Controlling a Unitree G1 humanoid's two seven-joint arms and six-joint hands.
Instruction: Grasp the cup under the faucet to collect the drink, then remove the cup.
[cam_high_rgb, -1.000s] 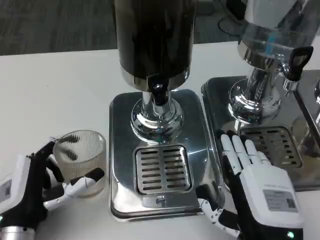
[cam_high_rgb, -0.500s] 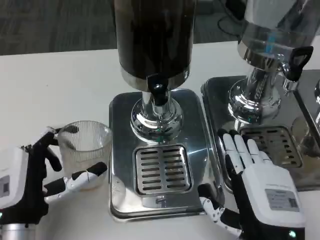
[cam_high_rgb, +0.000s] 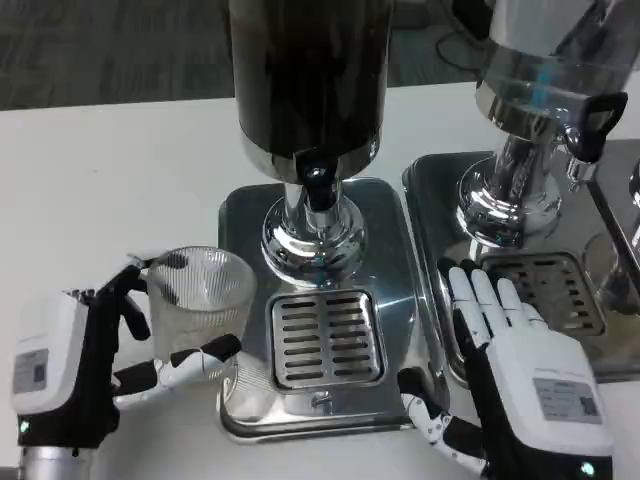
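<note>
Left robot hand (cam_high_rgb: 75, 375) grips ribbed clear cup (cam_high_rgb: 202, 300), fingers wrapped round its sides, at left edge of steel drip tray (cam_high_rgb: 400, 300), left of faucet (cam_high_rgb: 318, 188). Right robot hand (cam_high_rgb: 520, 375) empty, fingers spread flat, hovering over steel trays.

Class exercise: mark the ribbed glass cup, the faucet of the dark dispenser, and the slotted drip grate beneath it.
ribbed glass cup (cam_high_rgb: 203, 300), head view, on its ribbed front wall.
faucet (cam_high_rgb: 318, 186), head view, on the black spout under the dark tank.
slotted drip grate (cam_high_rgb: 326, 338), head view, at the grate's middle.
</note>
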